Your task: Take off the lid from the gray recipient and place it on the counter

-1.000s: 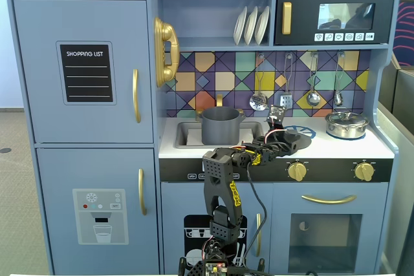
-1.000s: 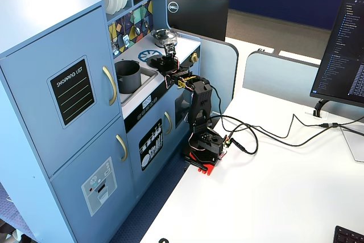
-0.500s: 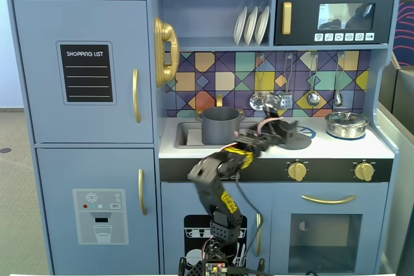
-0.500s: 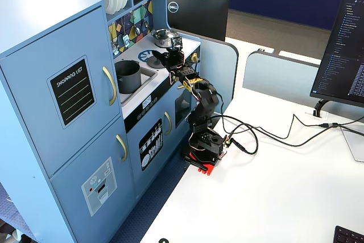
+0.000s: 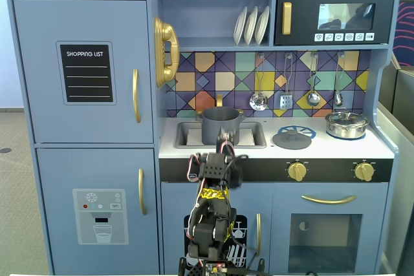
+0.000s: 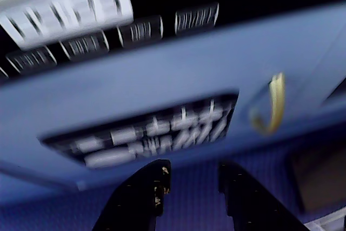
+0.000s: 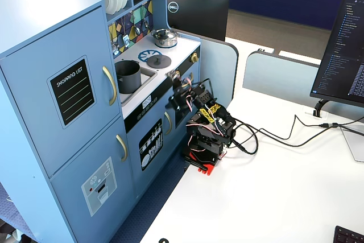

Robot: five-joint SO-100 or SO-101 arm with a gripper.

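Note:
The gray pot (image 5: 220, 125) stands uncovered in the recessed sink, also seen in the other fixed view (image 7: 128, 76). The dark-gray lid (image 5: 292, 139) lies flat on the pale counter (image 5: 259, 150), partly over the blue burner print, to the right of the sink; it also shows in the other fixed view (image 7: 158, 60). My gripper (image 5: 226, 139) is at the counter's front edge, in front of the pot, and shows in the other fixed view too (image 7: 174, 79). In the blurred wrist view my gripper (image 6: 194, 172) is open and empty, facing the blue cabinet front.
A shiny steel pot (image 5: 346, 124) with its lid stands at the counter's right end. Utensils (image 5: 286, 88) hang on the tiled back wall. The cabinet door's gold handle (image 6: 273, 104) is near the gripper. A monitor (image 7: 344, 49) and cables (image 7: 273, 135) are on the white table.

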